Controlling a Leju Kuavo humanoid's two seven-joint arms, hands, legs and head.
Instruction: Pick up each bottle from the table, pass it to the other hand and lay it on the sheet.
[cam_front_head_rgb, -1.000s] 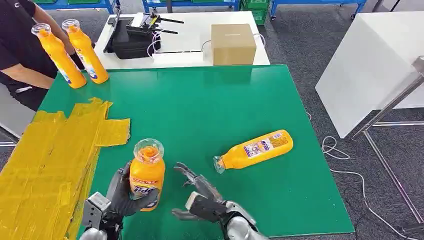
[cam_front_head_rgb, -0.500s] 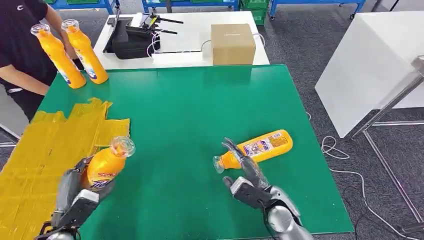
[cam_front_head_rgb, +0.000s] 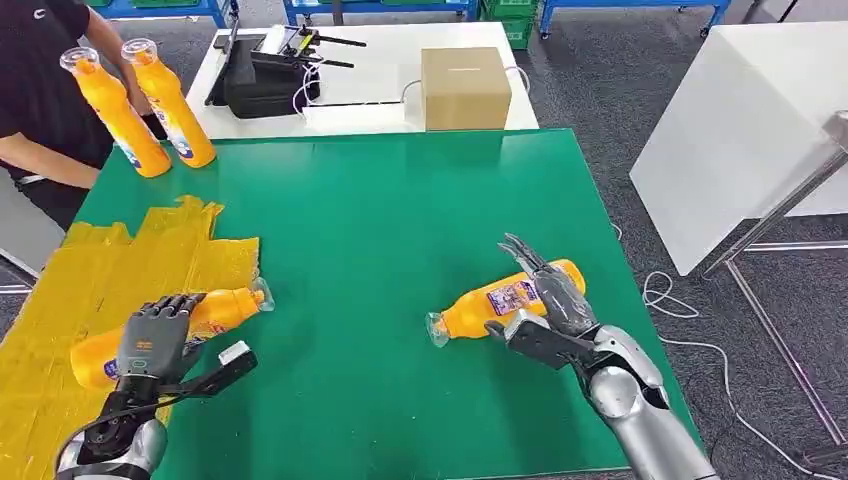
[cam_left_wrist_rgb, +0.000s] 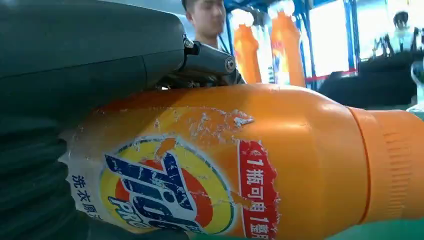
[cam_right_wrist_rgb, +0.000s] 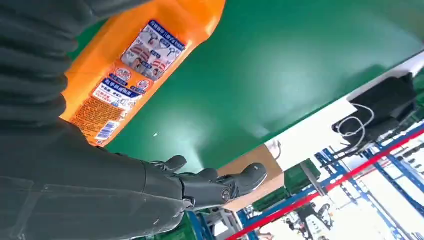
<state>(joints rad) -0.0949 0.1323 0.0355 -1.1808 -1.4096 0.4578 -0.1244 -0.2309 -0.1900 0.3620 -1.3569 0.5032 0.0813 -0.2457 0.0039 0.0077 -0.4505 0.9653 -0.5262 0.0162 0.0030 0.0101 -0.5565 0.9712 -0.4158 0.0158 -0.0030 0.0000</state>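
Where the green surface (cam_front_head_rgb: 400, 220) meets its left edge, a crumpled yellow sheet (cam_front_head_rgb: 90, 290) is spread. At the far left corner two orange bottles (cam_front_head_rgb: 140, 105) stand upright in front of a person (cam_front_head_rgb: 40, 90) in black. On the sheet's near right edge a lying bottle (cam_front_head_rgb: 225, 310) is gripped by the left hand (cam_front_head_rgb: 155, 340). Right of centre, another bottle (cam_front_head_rgb: 505, 298) lies on the surface, and over its base the right hand (cam_front_head_rgb: 545, 300) is held with fingers spread, gripping nothing. Beyond the far edge, a white table (cam_front_head_rgb: 370, 95) carries a cardboard box (cam_front_head_rgb: 465, 88) and black equipment (cam_front_head_rgb: 265, 75); grey carpet (cam_front_head_rgb: 620, 90) lies to the right.
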